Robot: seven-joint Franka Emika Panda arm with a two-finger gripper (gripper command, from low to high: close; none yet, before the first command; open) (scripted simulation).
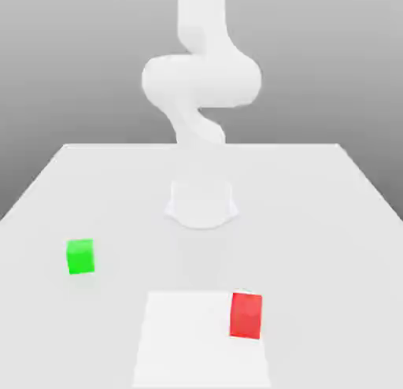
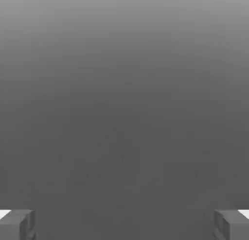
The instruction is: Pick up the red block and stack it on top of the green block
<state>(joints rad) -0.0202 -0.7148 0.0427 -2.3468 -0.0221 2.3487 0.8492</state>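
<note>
The small matte red cube [image 1: 245,315] is sitting near the white tabletop's [image 1: 330,222] front edge, the matte green cube [image 1: 80,256] toward its left edge, well apart. The gripper's [image 2: 124,224] jaws are standing wide, holding nothing.

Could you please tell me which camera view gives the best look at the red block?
The exterior view: the red block sits in plain sight on the table, toward the exterior view's right, far apart from the green block. The hand view gives nothing of it, just the open tool over a bare grey surface.

exterior: elevated, facing arm [image 1: 201,88] across table [image 1: 330,190] | hand: looks past gripper [image 2: 124,224] fingertips
</note>
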